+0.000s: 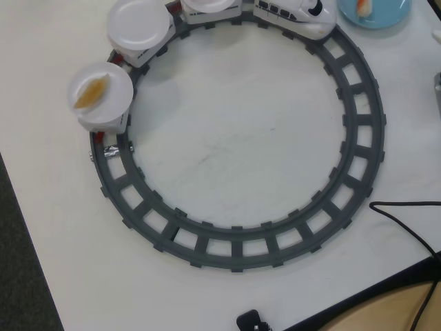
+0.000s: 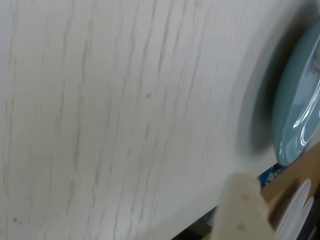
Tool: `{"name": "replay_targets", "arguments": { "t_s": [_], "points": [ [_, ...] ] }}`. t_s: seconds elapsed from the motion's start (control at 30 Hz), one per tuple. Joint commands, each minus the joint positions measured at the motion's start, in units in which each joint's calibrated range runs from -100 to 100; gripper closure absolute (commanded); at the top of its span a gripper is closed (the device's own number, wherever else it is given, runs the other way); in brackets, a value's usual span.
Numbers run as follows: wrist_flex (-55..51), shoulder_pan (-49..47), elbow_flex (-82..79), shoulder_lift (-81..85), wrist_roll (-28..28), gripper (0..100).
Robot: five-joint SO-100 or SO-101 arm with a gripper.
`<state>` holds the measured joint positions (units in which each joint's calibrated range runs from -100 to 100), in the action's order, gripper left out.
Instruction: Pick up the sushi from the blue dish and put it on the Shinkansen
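Note:
The blue dish (image 1: 377, 15) sits at the top right edge of the overhead view with an orange-and-white sushi (image 1: 363, 7) in it. The white Shinkansen (image 1: 296, 14) stands on the dark grey ring track (image 1: 358, 138) just left of the dish. Its carriages carry round white plates (image 1: 138, 24). The last plate (image 1: 103, 86) holds a yellowish sushi piece (image 1: 91, 92). Only a sliver of the arm shows at the right edge of the overhead view. In the blurred wrist view the blue dish (image 2: 295, 100) is at the right edge, and one beige finger (image 2: 242, 207) shows at the bottom. The other finger is hidden.
A black cable (image 1: 406, 217) runs over the table's right edge. A small black object (image 1: 251, 321) lies at the bottom edge. The white table (image 1: 234, 145) ends at dark floor on the left. In the wrist view a wooden surface (image 2: 300, 175) lies beyond the table edge.

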<state>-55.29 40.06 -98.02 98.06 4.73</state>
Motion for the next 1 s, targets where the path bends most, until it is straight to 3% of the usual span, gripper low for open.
{"name": "replay_targets", "arguments": {
  "t_s": [0.0,0.47,0.7,0.97],
  "points": [
    [-0.1,0.4,0.1,0.4,0.2,66],
    [1.2,0.4,1.3,-3.2,0.3,66],
    [9.6,0.6,12.9,-29.1,0.3,66],
    [8.2,3.1,39.1,-51.8,-0.2,66]
  ]
}}
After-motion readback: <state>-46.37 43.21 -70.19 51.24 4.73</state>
